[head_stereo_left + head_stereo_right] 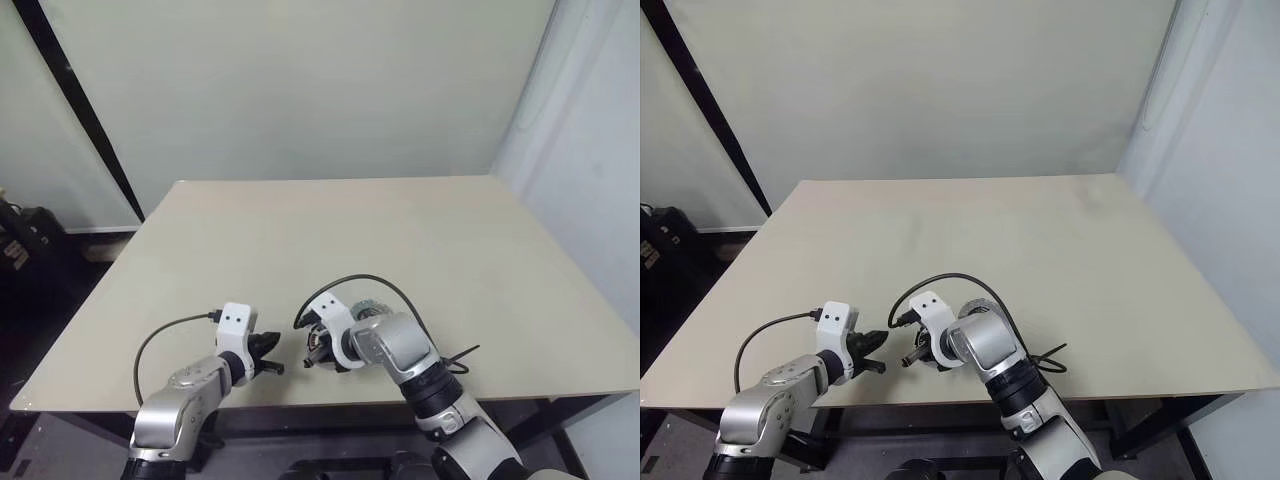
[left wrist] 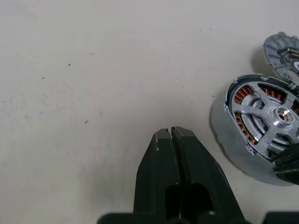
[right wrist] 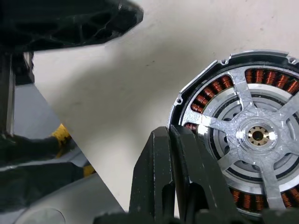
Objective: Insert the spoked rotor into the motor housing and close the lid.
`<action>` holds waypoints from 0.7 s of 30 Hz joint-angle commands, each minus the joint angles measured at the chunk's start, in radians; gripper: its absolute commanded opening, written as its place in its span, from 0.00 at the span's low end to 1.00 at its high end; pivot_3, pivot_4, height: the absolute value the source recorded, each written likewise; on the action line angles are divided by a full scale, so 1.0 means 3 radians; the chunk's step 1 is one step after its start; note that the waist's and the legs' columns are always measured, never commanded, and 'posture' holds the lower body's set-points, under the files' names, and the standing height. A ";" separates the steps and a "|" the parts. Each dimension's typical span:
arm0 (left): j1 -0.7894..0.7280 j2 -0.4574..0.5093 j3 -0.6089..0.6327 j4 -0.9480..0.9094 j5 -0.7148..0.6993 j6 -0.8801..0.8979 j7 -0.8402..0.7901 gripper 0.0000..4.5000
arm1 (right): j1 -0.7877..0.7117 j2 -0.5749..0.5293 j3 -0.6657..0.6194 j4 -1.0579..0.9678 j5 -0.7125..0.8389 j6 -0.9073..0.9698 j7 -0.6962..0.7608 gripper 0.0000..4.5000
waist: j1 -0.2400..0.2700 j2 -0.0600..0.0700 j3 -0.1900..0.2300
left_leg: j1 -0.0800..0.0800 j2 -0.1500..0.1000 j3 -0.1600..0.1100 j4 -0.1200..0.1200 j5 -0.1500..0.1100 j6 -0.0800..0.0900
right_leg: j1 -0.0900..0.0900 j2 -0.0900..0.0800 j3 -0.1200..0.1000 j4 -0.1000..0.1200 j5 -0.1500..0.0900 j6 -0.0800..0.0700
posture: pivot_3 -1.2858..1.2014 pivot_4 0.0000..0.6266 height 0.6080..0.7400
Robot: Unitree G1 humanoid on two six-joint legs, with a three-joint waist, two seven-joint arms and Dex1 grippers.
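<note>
The motor housing (image 3: 211, 88), a dark cup ringed with copper windings, rests on the table near its front edge. The spoked rotor (image 3: 257, 135) lies inside it, silvery spokes over the windings. My right gripper (image 3: 170, 129) is shut on the housing's rim, also seen from above (image 1: 316, 352). In the left wrist view the housing (image 2: 229, 140) with the rotor (image 2: 280, 114) shows its grey side wall. The lid (image 2: 278, 49), a grey disc, lies on the table just beyond it (image 1: 372, 308). My left gripper (image 2: 170, 131) is shut on nothing, a little to the left of the housing (image 1: 270, 358).
The beige table (image 1: 330, 240) stretches bare toward the wall behind. Its front edge (image 1: 300, 397) runs close under both grippers. A black cable (image 1: 380, 282) loops over my right wrist. A dark post (image 1: 80, 110) leans at the left.
</note>
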 commanded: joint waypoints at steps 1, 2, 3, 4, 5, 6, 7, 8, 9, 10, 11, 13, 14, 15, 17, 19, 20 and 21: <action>-0.0018 0.0007 0.0097 -0.0063 0.0023 -0.0074 0.0017 0.00 | -0.0065 0.0301 -0.0168 0.0038 0.0141 -0.0028 -0.0171 0.00 | 0.0001 0.0000 0.0000 | 0.0000 0.0000 0.0000 0.0000 0.0000 0.0000 | 0.0000 0.0000 0.0000 0.0000 0.0000 0.0000 | 0.52 0.00 1.00; -0.0012 0.0003 0.0099 -0.0069 0.0023 -0.0075 0.0022 0.00 | -0.0073 0.0310 -0.0185 0.0044 0.0191 -0.0043 -0.0189 0.00 | 0.0000 0.0000 0.0000 | 0.0000 0.0000 -0.0001 0.0000 0.0000 0.0000 | 0.0000 0.0000 0.0000 0.0000 0.0000 0.0000 | 0.52 0.00 1.00; -0.0010 0.0001 0.0102 -0.0070 0.0025 -0.0078 0.0025 0.00 | -0.0074 0.0332 -0.0218 0.0050 0.0241 -0.0073 -0.0214 0.00 | 0.0000 0.0000 0.0000 | 0.0000 0.0000 0.0000 0.0000 0.0000 0.0000 | 0.0000 0.0000 0.0000 0.0000 0.0000 0.0000 | 0.52 0.00 1.00; -0.0009 -0.0001 0.0103 -0.0071 0.0027 -0.0081 0.0028 0.00 | -0.0076 0.0347 -0.0243 0.0056 0.0286 -0.0095 -0.0238 0.00 | 0.0000 0.0000 0.0000 | 0.0000 0.0000 0.0000 0.0000 0.0000 0.0000 | 0.0000 0.0000 0.0000 0.0000 0.0000 0.0000 | 0.52 0.00 1.00; -0.0009 -0.0002 0.0104 -0.0072 0.0029 -0.0081 0.0031 0.00 | -0.0085 0.0342 -0.0238 0.0063 0.0325 -0.0113 -0.0255 0.00 | -0.0001 0.0000 0.0000 | 0.0000 0.0000 0.0000 0.0000 0.0000 0.0000 | 0.0000 0.0000 0.0000 0.0000 0.0000 0.0000 | 0.52 0.00 1.00; -0.0008 -0.0002 0.0105 -0.0074 0.0031 -0.0082 0.0032 0.00 | -0.0087 0.0342 -0.0238 0.0072 0.0360 -0.0144 -0.0277 0.00 | -0.0001 0.0001 0.0000 | 0.0000 0.0000 0.0000 0.0000 0.0000 0.0000 | 0.0000 0.0000 0.0000 0.0000 0.0000 0.0000 | 0.52 0.00 1.00; -0.0008 -0.0002 0.0106 -0.0075 0.0031 -0.0082 0.0033 0.00 | -0.0092 0.0339 -0.0236 0.0081 0.0393 -0.0151 -0.0298 0.00 | -0.0001 0.0001 0.0000 | 0.0000 0.0000 0.0000 0.0000 0.0000 0.0000 | 0.0000 0.0000 0.0000 0.0000 0.0000 0.0000 | 0.52 0.00 1.00; -0.0008 -0.0003 0.0108 -0.0076 0.0031 -0.0081 0.0034 0.00 | -0.0093 0.0335 -0.0232 0.0089 0.0429 -0.0166 -0.0314 0.00 | -0.0001 0.0001 0.0000 | 0.0000 0.0001 0.0000 -0.0001 0.0000 0.0000 | -0.0001 0.0000 -0.0001 0.0000 0.0000 0.0000 | 0.52 0.00 1.00; -0.0006 -0.0003 0.0109 -0.0078 0.0033 -0.0083 0.0034 0.00 | -0.0089 0.0334 -0.0228 0.0094 0.0463 -0.0178 -0.0333 0.00 | -0.0001 0.0001 0.0000 | 0.0000 0.0001 0.0000 -0.0001 0.0000 0.0000 | -0.0001 0.0000 -0.0001 0.0000 0.0000 0.0000 | 0.52 0.00 1.00; -0.0004 -0.0004 0.0111 -0.0080 0.0034 -0.0084 0.0033 0.00 | -0.0082 0.0328 -0.0220 0.0097 0.0501 -0.0210 -0.0333 0.00 | -0.0002 0.0001 0.0000 | 0.0000 0.0001 0.0000 -0.0002 0.0000 0.0000 | -0.0001 0.0000 -0.0001 0.0000 0.0000 0.0000 | 0.52 0.00 1.00; -0.0003 -0.0005 0.0112 -0.0081 0.0036 -0.0085 0.0033 0.00 | -0.0074 0.0318 -0.0203 0.0099 0.0533 -0.0252 -0.0326 0.00 | -0.0002 0.0001 0.0000 | 0.0000 0.0002 0.0000 -0.0002 0.0000 0.0000 | -0.0001 0.0000 -0.0001 0.0000 0.0000 0.0000 | 0.52 0.00 1.00; 0.0003 -0.0004 0.0111 -0.0083 0.0041 -0.0092 0.0029 0.00 | -0.0054 0.0301 -0.0170 0.0103 0.0586 -0.0373 -0.0314 0.00 | -0.0002 0.0001 0.0000 | 0.0000 0.0002 0.0000 -0.0002 0.0000 0.0000 | -0.0002 0.0001 -0.0001 0.0000 0.0000 -0.0001 | 0.52 0.00 1.00; 0.0005 -0.0006 0.0112 -0.0086 0.0043 -0.0092 0.0030 0.00 | -0.0056 0.0287 -0.0147 0.0114 0.0607 -0.0428 -0.0299 0.00 | -0.0004 0.0001 0.0000 | -0.0001 0.0002 0.0000 -0.0003 0.0000 0.0000 | -0.0002 0.0001 -0.0001 -0.0001 0.0000 -0.0001 | 0.52 0.00 1.00; 0.0005 -0.0008 0.0112 -0.0087 0.0044 -0.0092 0.0030 0.00 | -0.0064 0.0270 -0.0123 0.0127 0.0625 -0.0478 -0.0278 0.00 | -0.0008 0.0001 0.0000 | -0.0001 0.0003 0.0001 -0.0003 0.0000 0.0000 | -0.0003 0.0001 -0.0001 0.0000 0.0000 -0.0001 | 0.52 0.00 1.00; 0.0004 -0.0008 0.0106 -0.0086 0.0049 -0.0095 0.0027 0.00 | -0.0099 0.0203 -0.0028 0.0139 0.0637 -0.0581 -0.0192 0.00 | -0.0019 0.0001 0.0001 | -0.0001 0.0005 0.0002 -0.0004 0.0000 -0.0001 | -0.0005 0.0003 -0.0001 0.0000 0.0000 -0.0001 | 0.52 0.00 1.00; 0.0004 -0.0008 0.0103 -0.0083 0.0049 -0.0099 0.0020 0.00 | -0.0121 0.0126 0.0070 0.0101 0.0659 -0.0623 -0.0079 0.10 | -0.0024 0.0001 0.0001 | -0.0002 0.0009 0.0001 -0.0005 0.0000 -0.0001 | -0.0007 0.0007 -0.0001 0.0000 0.0000 0.0000 | 0.52 0.00 1.00; 0.0004 -0.0007 0.0103 -0.0083 0.0048 -0.0100 0.0015 0.00 | -0.0124 0.0101 0.0101 0.0077 0.0657 -0.0640 -0.0049 0.14 | -0.0024 0.0001 0.0001 | -0.0002 0.0010 0.0001 -0.0006 0.0000 -0.0001 | -0.0008 0.0008 -0.0001 0.0000 0.0000 0.0000 | 0.52 0.00 1.00; 0.0003 -0.0006 0.0103 -0.0080 0.0049 -0.0101 0.0011 0.00 | -0.0132 0.0068 0.0139 0.0053 0.0663 -0.0639 -0.0003 0.21 | -0.0021 0.0001 0.0001 | -0.0002 0.0011 0.0001 -0.0008 0.0000 -0.0001 | -0.0008 0.0009 -0.0001 0.0000 0.0000 0.0000 | 0.52 0.00 1.00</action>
